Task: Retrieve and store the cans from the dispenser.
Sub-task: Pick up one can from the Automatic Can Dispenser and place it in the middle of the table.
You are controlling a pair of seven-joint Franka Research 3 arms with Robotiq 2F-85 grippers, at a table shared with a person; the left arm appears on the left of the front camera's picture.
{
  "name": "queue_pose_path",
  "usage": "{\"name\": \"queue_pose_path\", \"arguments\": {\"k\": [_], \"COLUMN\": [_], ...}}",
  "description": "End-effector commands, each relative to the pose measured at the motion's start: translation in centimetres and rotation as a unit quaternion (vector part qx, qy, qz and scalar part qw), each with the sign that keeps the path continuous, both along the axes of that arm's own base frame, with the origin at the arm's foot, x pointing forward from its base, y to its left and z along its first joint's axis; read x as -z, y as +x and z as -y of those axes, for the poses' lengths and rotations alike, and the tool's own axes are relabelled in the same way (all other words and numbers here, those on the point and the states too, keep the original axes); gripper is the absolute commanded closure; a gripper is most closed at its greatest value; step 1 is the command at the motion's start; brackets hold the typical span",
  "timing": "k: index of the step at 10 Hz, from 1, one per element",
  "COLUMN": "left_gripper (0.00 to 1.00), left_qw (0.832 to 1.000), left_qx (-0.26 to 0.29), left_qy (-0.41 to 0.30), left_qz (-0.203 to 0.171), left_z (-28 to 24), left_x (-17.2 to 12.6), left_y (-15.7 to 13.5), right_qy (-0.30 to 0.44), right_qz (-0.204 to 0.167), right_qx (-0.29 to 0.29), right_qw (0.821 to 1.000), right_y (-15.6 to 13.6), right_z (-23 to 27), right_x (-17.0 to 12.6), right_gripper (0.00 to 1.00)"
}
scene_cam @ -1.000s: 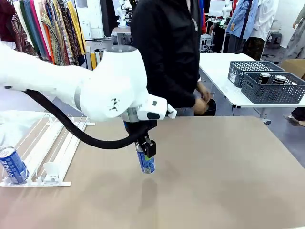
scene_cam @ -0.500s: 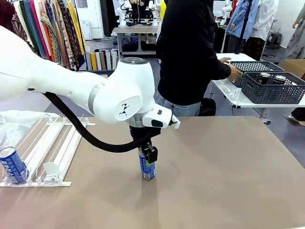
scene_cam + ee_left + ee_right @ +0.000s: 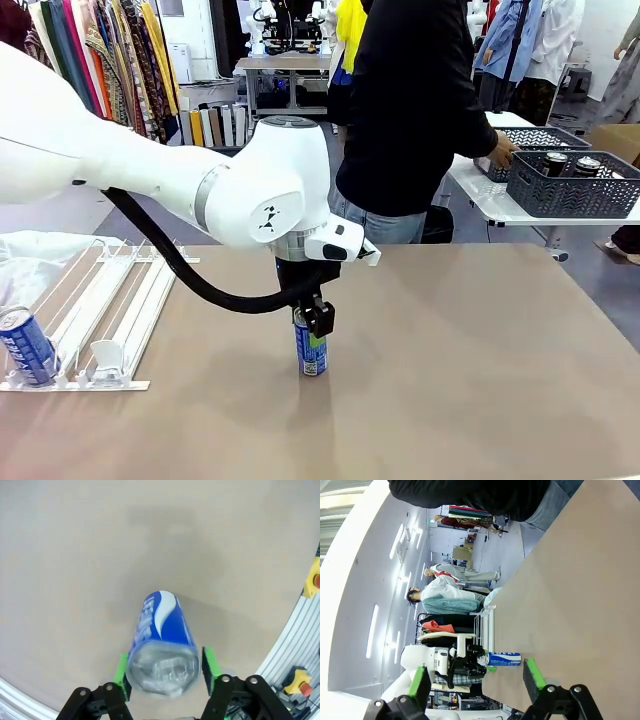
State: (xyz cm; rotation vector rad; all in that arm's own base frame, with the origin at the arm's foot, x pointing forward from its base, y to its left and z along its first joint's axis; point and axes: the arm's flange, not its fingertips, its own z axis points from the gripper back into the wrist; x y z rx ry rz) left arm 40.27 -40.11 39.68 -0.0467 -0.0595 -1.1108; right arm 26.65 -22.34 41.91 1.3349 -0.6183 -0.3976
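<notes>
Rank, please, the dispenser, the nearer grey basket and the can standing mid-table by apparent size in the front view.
Largest: dispenser
Then: grey basket
Smallest: can
The basket stands farther away, so its look understates its real size.

Premises: robotics test lab in an open hall.
Fixtures: white robot arm (image 3: pixel 150 180) at tan worktable (image 3: pixel 480 360); white side table (image 3: pixel 478 195) beyond.
Stock: rail of hanging garments (image 3: pixel 130 60); grey lattice baskets (image 3: pixel 570 195).
Lighting: long ceiling strip lamps (image 3: pixel 372 630).
</notes>
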Motion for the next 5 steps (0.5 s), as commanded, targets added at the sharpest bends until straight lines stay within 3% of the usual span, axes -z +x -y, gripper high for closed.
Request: {"name": "queue_pose_path", "arguments": {"k": [1, 3, 5], "left_gripper": [0.00, 0.00, 0.00], "left_qw": [1.000, 1.000, 0.997], "left_qx": [-0.009, -0.015, -0.054], "left_qy": [-0.001, -0.010, -0.038], "left_qz": [0.002, 0.016, 0.030], "left_z": [-0.1, -0.5, -2.5], "left_x": [-0.7, -1.9, -5.7], "left_y": [0.0, -0.4, -1.6], "right_qy": [-0.002, -0.002, -0.002], "right_qz": [0.005, 0.005, 0.005], "right_qx": [-0.003, -0.003, -0.003], "right_qw": [1.000, 1.000, 1.000], "right_y": [0.0, 0.0, 0.0], "right_z": [0.1, 0.1, 0.1], "right_x": [-0.2, -0.2, -0.2], "right_gripper": [0.00, 0.00, 0.00]}}
